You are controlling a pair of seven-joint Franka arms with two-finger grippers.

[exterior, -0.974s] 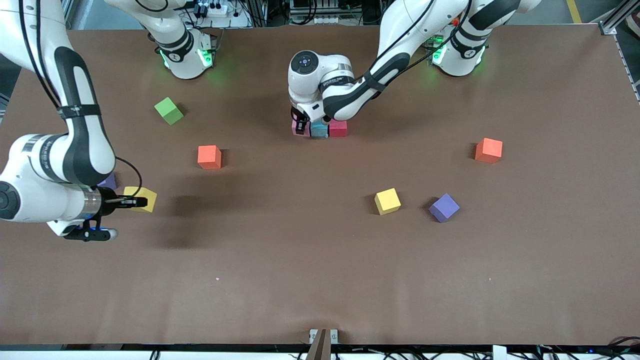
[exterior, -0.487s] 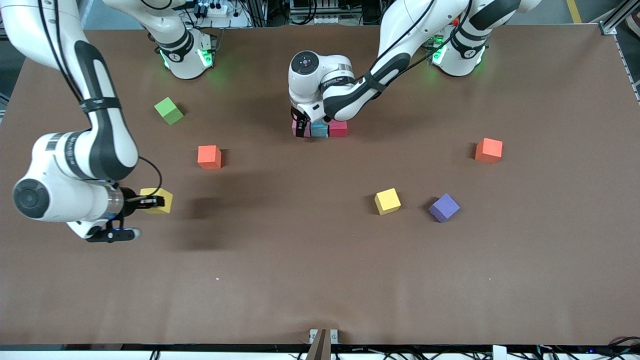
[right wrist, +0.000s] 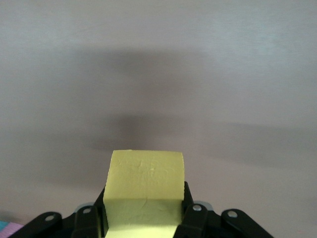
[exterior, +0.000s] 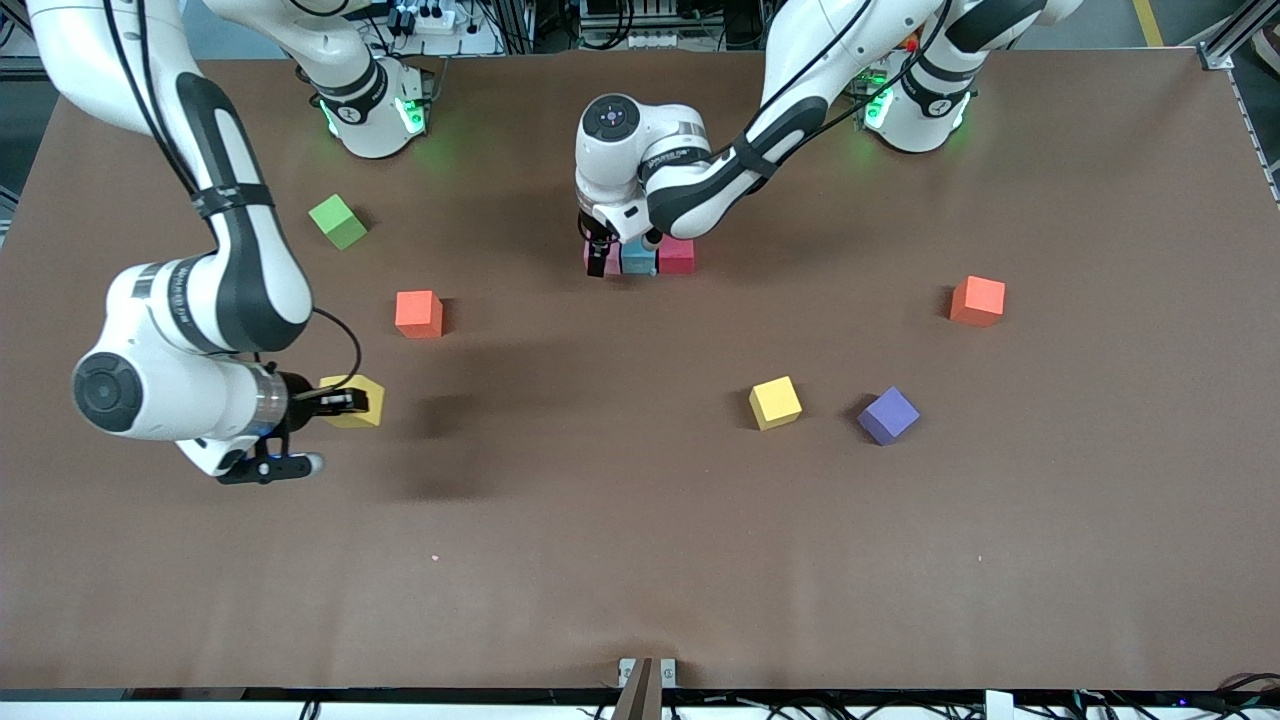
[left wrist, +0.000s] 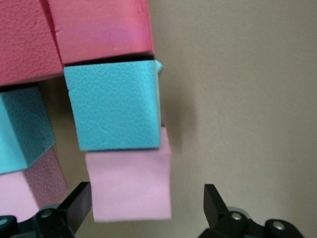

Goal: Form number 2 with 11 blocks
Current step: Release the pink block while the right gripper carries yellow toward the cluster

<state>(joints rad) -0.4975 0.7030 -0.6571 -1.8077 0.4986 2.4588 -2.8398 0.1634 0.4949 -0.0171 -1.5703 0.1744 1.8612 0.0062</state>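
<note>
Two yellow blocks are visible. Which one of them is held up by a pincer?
The yellow block at the right arm's end of the table: the right pincer is shut on it. The other yellow block lies free beside the purple block.

Left gripper (exterior: 598, 262) points straight down near the table's twelve o'clock edge, fingers spread wide — right gripper (exterior: 352, 402) is clamped, aimed toward three o'clock, arm bent.

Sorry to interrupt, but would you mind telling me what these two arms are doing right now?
They are building a digit from foam cubes. The left gripper stands open over the pink cube at the end of a started row beside a blue cube and a red cube. The right gripper is shut on a yellow cube, up over the table. Other cubes lie scattered.
</note>
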